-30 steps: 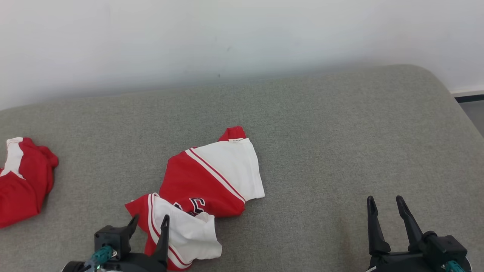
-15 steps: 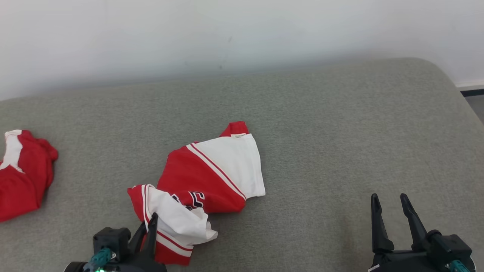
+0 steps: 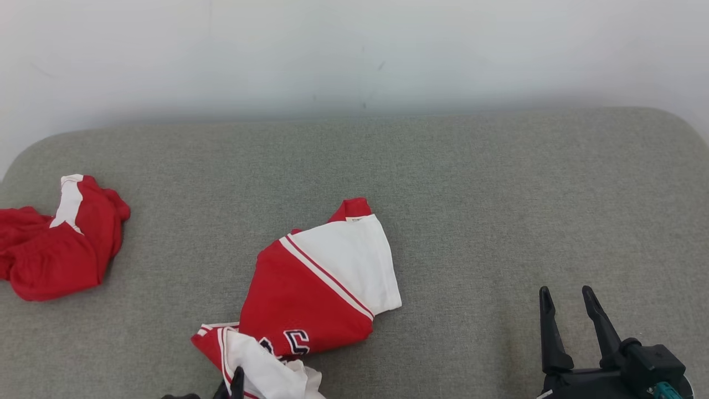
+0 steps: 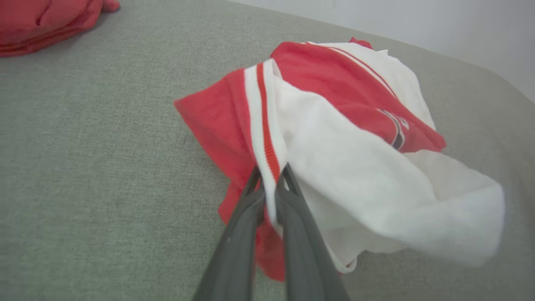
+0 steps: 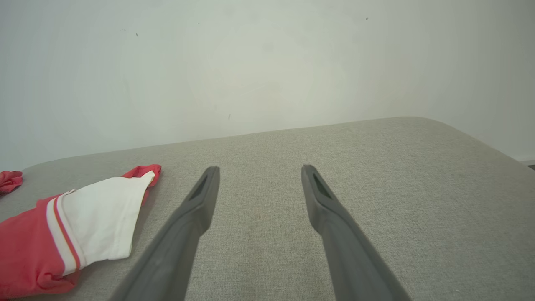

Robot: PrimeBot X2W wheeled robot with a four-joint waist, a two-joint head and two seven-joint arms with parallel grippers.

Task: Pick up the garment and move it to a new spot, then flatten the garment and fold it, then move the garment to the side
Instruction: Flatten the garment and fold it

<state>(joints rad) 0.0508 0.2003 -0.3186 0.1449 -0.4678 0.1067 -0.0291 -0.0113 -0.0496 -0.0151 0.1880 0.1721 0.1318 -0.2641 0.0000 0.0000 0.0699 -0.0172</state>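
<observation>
My left gripper point(image 4: 271, 177) pinches garment point(image 3: 316, 282) at striped edge. Garment crumpled on cushion point(image 3: 487, 210), lower centre of head view. My right gripper point(image 3: 565, 292) lower right, fingers spread wide, well apart from garment.

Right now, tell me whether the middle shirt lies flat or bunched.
Bunched: the shirt is crumpled over itself, one striped edge pinched in the left hand.

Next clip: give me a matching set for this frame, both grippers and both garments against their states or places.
1. left gripper
2. right gripper
3. red-and-white garment
4. crumpled red garment

A. open, holding nothing
B. far left, untouched
C. shut on a striped hem
D. mid grey cushion, pinched at one edge

Pairs: 1-C; 2-A; 3-D; 4-B
</observation>
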